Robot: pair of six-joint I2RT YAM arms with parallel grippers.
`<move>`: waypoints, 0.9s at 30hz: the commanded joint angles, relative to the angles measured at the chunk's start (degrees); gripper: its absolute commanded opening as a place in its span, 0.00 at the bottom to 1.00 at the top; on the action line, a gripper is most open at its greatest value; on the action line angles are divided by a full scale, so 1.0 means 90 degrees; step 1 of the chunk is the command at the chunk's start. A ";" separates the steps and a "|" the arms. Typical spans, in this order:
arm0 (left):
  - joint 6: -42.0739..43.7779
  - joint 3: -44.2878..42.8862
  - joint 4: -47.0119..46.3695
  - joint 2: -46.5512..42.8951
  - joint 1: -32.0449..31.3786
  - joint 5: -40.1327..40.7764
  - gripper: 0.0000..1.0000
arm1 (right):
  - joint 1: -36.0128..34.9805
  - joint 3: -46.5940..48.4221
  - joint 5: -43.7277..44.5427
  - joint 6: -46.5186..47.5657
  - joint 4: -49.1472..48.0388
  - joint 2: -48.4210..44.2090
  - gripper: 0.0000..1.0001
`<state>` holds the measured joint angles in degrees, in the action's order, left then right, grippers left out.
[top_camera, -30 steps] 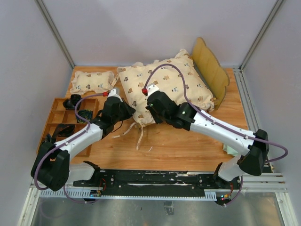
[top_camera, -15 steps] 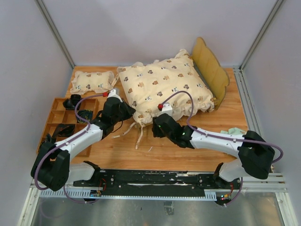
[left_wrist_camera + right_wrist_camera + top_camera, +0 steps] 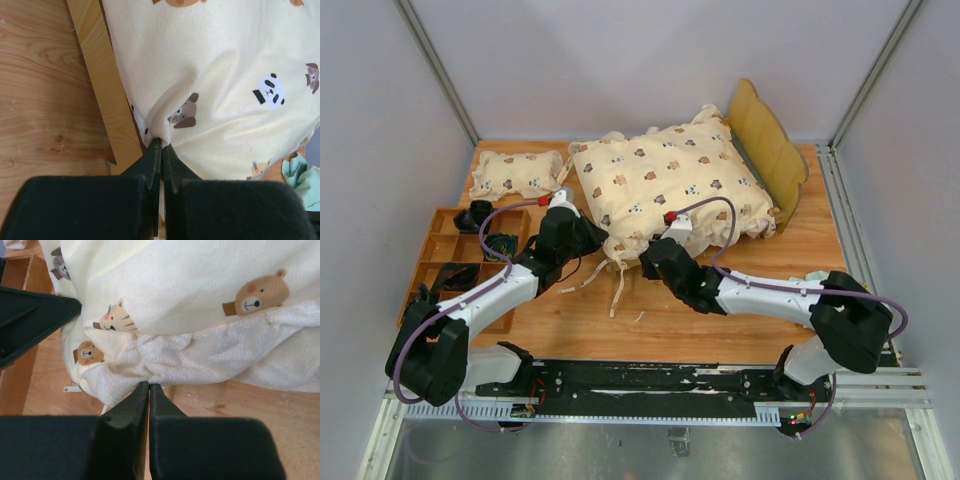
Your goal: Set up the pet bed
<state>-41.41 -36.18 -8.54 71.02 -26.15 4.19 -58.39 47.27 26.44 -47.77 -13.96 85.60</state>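
Note:
The pet bed shows its wavy wooden headboard (image 3: pixel 767 140) at the back right and a low side rail (image 3: pixel 102 85) in the left wrist view. A cream bear-print quilt (image 3: pixel 665 180) lies puffed over the frame and hides its base. My left gripper (image 3: pixel 603 238) is shut on the quilt's near-left corner, with a strip of fabric (image 3: pixel 161 141) pinched between the jaws. My right gripper (image 3: pixel 650 252) is shut at the quilt's near edge. Its tips (image 3: pixel 149 385) pinch a fold of the white ruffle (image 3: pixel 200 357) well above the tabletop.
A small matching pillow (image 3: pixel 518 172) lies at the back left. The wooden compartment tray (image 3: pixel 440 262) stands at the left edge under my left arm. A pale green cloth (image 3: pixel 817 280) lies at the right. Loose tie strings (image 3: pixel 618 285) trail from the quilt.
My right gripper left the top of the quilt, dropped back to its near edge, opened and shut again on the ruffle. The left arm has not moved.

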 commanded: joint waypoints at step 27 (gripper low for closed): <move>0.0071 0.0118 0.0055 -0.0232 0.0064 -0.0026 0.00 | -0.0514 0.0667 -0.0383 0.2635 0.3131 -0.1833 0.42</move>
<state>-41.36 -35.62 -8.86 70.32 -26.20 3.84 -58.92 51.77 19.40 -28.12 17.21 70.87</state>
